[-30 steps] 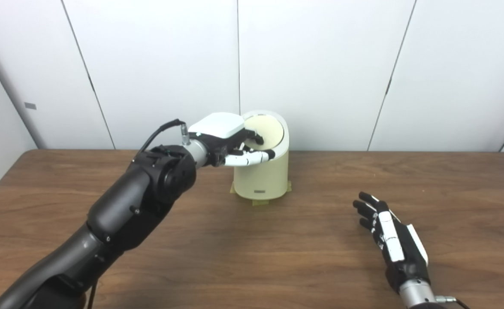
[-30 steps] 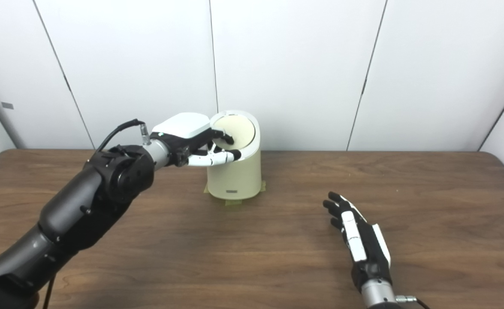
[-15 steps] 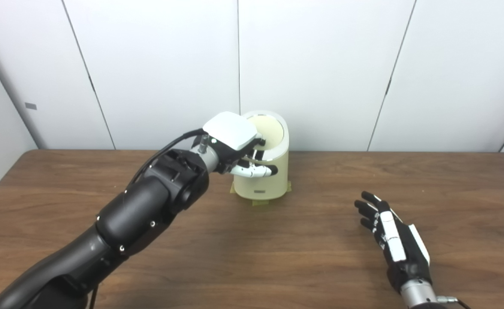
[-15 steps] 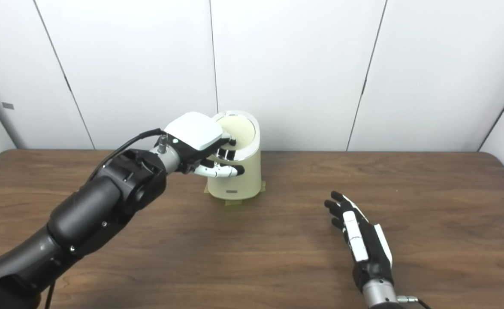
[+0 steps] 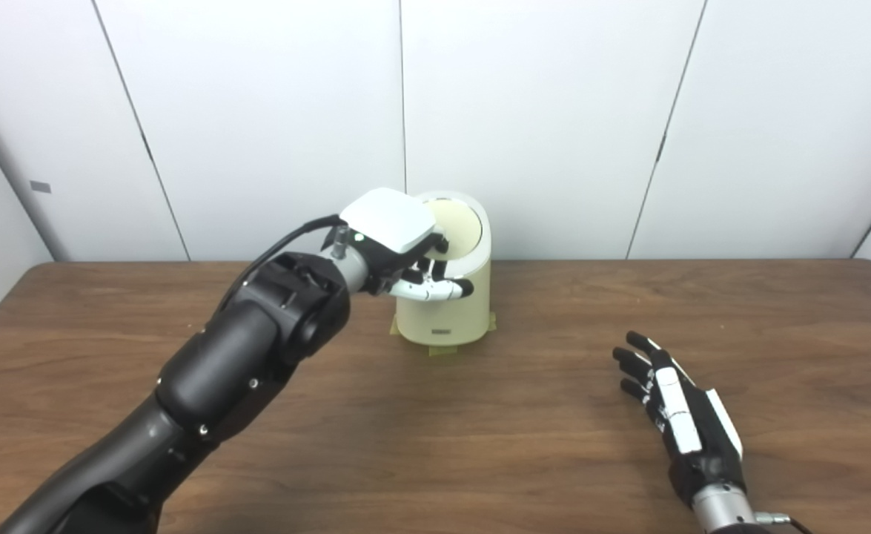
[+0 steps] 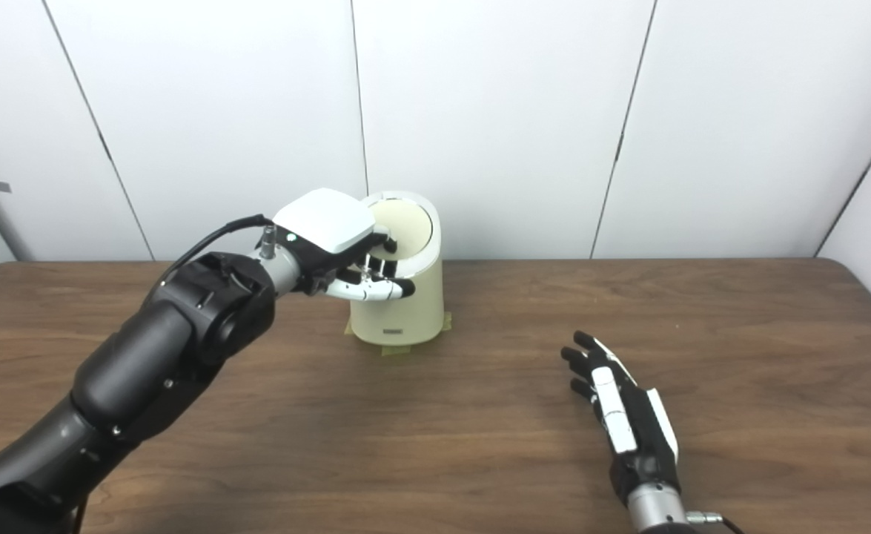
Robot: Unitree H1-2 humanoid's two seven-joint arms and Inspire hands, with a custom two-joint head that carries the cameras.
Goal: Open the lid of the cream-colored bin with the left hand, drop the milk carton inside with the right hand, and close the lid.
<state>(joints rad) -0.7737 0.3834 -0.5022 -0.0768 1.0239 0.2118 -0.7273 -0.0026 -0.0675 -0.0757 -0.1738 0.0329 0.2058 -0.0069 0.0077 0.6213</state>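
Left eye view: a cream-coloured cylindrical plastic bin (image 5: 446, 308) stands upright at the far middle of the brown wood-grain surface (image 5: 479, 430), against the white panelled wall (image 5: 539, 111), with yellowish tape tabs (image 5: 439, 351) at its base. Its round slanted lid (image 5: 459, 228) lies closed within a white rim. The left robot hand (image 5: 405, 248), white-backed with black and white fingers (image 5: 442, 289), is at the bin's upper left edge, fingers curled at the lid's rim; whether it grips the lid cannot be told. The right robot hand (image 5: 676, 415) lies well apart, near the surface's front right, fingers extended and slightly spread, holding nothing. No milk carton is visible in either view.
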